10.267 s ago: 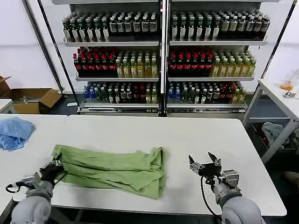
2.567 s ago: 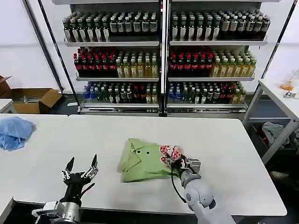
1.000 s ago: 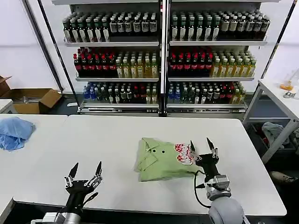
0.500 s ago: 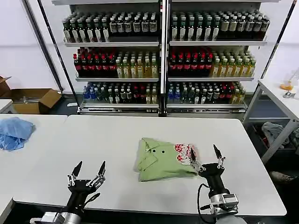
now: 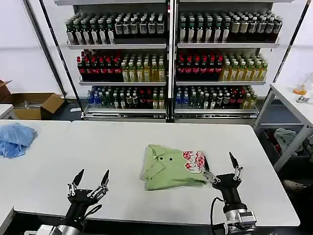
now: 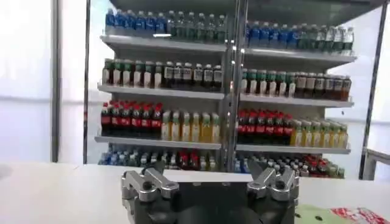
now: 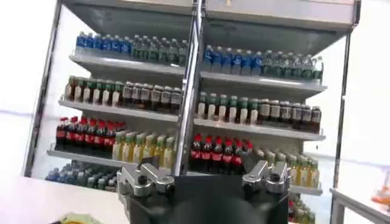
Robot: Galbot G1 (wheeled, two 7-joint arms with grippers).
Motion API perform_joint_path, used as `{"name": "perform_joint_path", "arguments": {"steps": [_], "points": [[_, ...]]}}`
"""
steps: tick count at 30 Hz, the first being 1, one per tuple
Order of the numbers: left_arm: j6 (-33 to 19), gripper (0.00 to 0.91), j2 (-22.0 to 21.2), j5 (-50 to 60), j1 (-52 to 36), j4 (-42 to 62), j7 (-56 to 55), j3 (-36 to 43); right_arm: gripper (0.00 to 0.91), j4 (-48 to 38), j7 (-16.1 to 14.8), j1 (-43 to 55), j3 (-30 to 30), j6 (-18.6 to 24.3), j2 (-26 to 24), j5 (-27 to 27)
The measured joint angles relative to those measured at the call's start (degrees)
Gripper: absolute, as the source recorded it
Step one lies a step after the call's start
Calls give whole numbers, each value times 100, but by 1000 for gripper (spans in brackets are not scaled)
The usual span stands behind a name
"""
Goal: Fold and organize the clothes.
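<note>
Green fabric, shirt: I had the polo shirt point(image 5: 173, 167) folded into a compact block near the middle of the table point(image 5: 254, 147), collar toward 10 o'clock, red-and-white patch point(image 5: 194, 161) at its 3 o'clock end.
Right fingers: I held the right gripper point(image 5: 223, 166) with its prongs spread wide and nothing between them.
Left fingers: the left gripper point(image 5: 90, 179) hung likewise splayed and empty at the near table edge.
Change: a moment earlier the right prongs stood at the patch; I had since drawn them back toward 4 o'clock, still open.
Meaning: I judged the folding done and the shirt placed.
Shirt to fingers: it lay just beside the right prongs at their 10 o'clock, apart, and well apart from the left at 2 o'clock.
Beyond: a blue cloth point(image 5: 14, 139) sat far out at 9 o'clock.
</note>
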Motion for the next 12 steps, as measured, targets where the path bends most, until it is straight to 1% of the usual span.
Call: {"name": "perform_joint_path", "arguments": {"steps": [8,12], "points": [[15,907,-13,22,2,-21,47,-14,907,124,86,-173,104,69,-52,-150],[15,907,-16,49,14,-36,63,-8,907,163,117,-226,110,40,-48,-146]]}}
